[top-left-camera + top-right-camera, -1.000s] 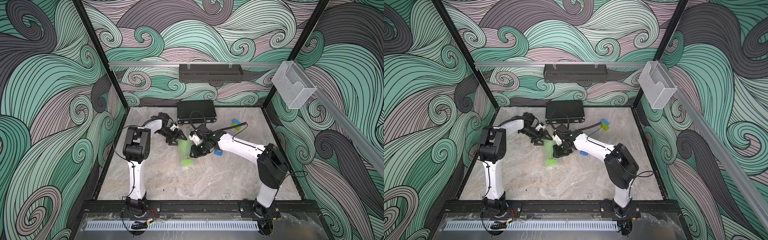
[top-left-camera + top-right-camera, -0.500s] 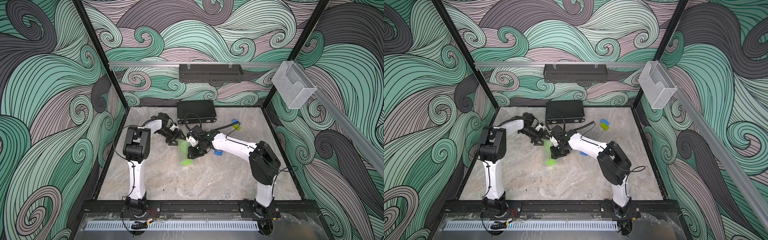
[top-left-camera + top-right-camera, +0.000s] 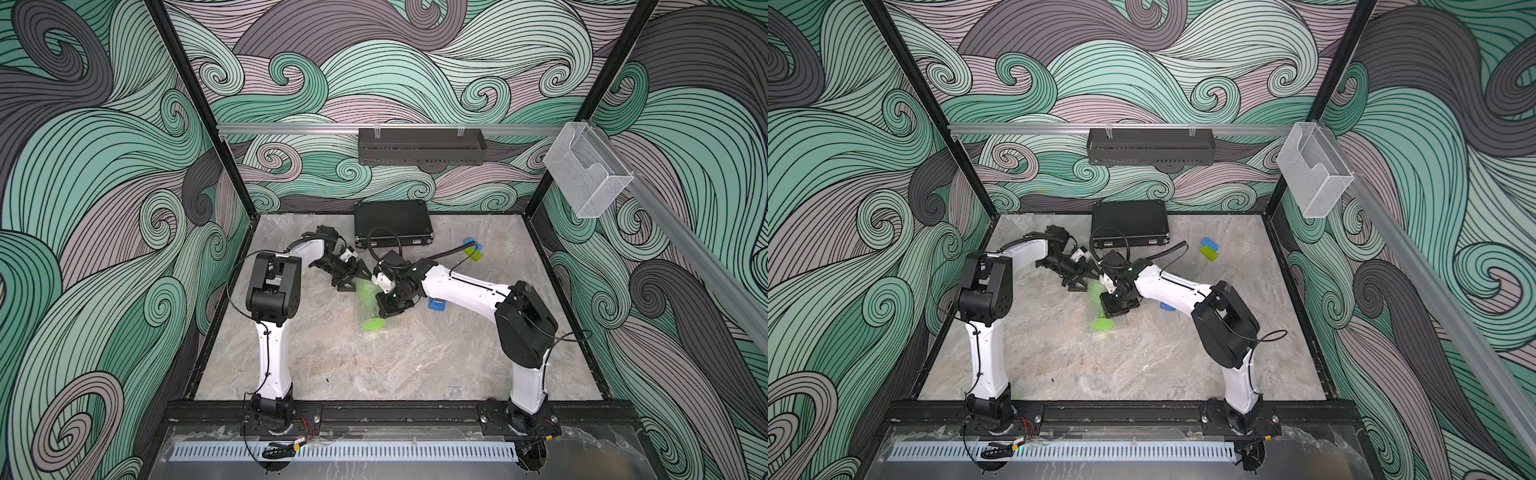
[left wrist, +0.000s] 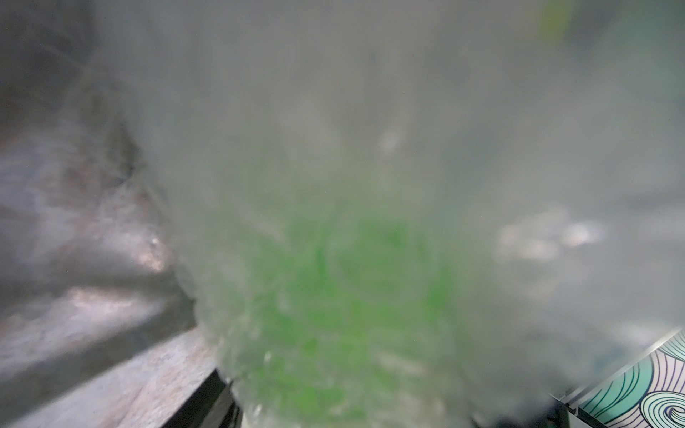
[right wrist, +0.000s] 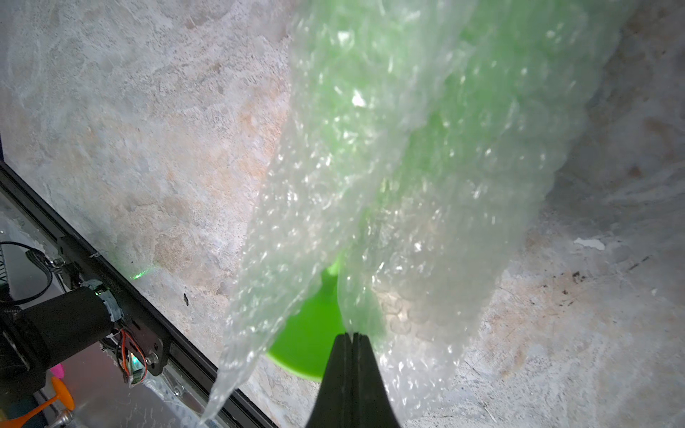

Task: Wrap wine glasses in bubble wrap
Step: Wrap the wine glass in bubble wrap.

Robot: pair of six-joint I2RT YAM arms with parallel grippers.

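Lying sideways on the table, the goblet is swathed in bubble wrap, foot bare. Right gripper pinches the wrap's edge; left gripper gapes at the bowl end

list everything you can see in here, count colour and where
goblet: 1, lime green, lying mid-table, bowl and stem under wrap, foot exposed
bubble wrap: 1 sheet, clear, around the goblet
blue brick: 1, back right
lime green brick: 1, beside that blue one
second blue brick: 1, by the right forearm
case: 1, black, back of table
wall tray: 1, black, back rail
holder: 1, clear, right wall rail
table: 1, grey marble
left gripper: black, jaws apart at the bowl end, grip unclear
right gripper: black, shut on the bubble wrap near the foot
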